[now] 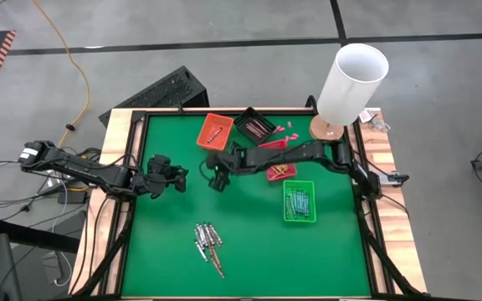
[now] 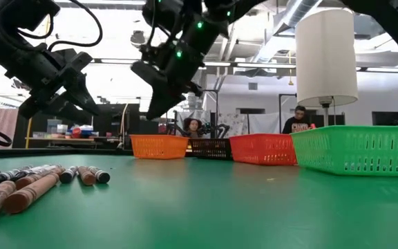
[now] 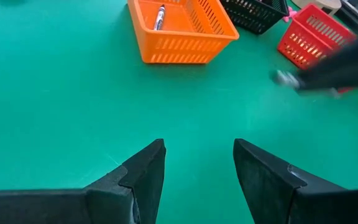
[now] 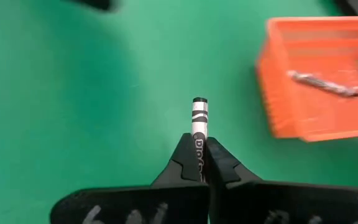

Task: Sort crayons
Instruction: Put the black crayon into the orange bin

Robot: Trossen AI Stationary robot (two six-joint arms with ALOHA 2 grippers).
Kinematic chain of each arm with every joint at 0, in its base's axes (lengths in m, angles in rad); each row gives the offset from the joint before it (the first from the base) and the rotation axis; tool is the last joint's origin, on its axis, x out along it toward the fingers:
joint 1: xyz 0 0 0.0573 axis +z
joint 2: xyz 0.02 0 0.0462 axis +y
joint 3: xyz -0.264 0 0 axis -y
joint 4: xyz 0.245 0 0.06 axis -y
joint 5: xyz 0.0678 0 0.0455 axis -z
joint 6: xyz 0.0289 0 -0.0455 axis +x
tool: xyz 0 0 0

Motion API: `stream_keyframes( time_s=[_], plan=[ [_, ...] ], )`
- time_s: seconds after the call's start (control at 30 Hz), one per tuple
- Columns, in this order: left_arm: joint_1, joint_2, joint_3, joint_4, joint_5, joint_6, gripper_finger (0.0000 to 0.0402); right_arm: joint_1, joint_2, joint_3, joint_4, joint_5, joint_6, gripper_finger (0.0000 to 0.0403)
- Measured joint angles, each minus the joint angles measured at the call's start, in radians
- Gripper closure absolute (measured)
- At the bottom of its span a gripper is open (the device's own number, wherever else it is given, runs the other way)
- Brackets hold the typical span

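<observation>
While your right gripper (image 4: pixel 199 163) pinches one grey paper-wrapped crayon (image 4: pixel 199 121) above the green mat just beside the orange slatted plastic tray (image 4: pixel 319 87), your left gripper (image 3: pixel 197 163) hangs part open, empty, farther from that tray.

arms: dark, jointed | cables: black, looped | jaws: black wedges | right wrist: white scrawl, perhaps lettering

Grey floor (image 1: pixel 249 21), orange cable (image 1: pixel 72 63)
</observation>
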Motion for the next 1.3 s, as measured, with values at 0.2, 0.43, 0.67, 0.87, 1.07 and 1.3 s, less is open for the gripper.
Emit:
stream_keyframes(
  time_s=[0.2,0.43,0.67,0.87,1.07,1.3],
  plan=[
    [0.0,0.0,0.0,0.0,-0.012,0.002,0.0221,-0.098,0.003,0.0,0.054,-0.008,-0.049,0.0403],
    [0.001,0.0,0.0,0.0,-0.082,0.004,0.0221,-0.189,0.005,0.0,0.228,-0.047,-0.044,0.0403],
    [0.001,0.0,0.0,0.001,-0.105,0.0,0.0221,-0.24,0.005,0.0,0.374,-0.02,-0.019,0.0403],
    [0.001,0.0,0.0,0.002,-0.118,-0.001,0.0221,-0.269,0.005,-0.051,0.522,-0.016,-0.013,0.0403],
    [0.0,0.0,0.0,0.002,-0.141,-0.002,0.0221,-0.297,0.006,-0.109,0.56,-0.022,0.059,0.0403],
    [0.0,0.0,0.0,0.002,-0.151,-0.013,0.0221,-0.304,0.018,-0.129,0.584,-0.063,0.069,0.0403]
  ],
)
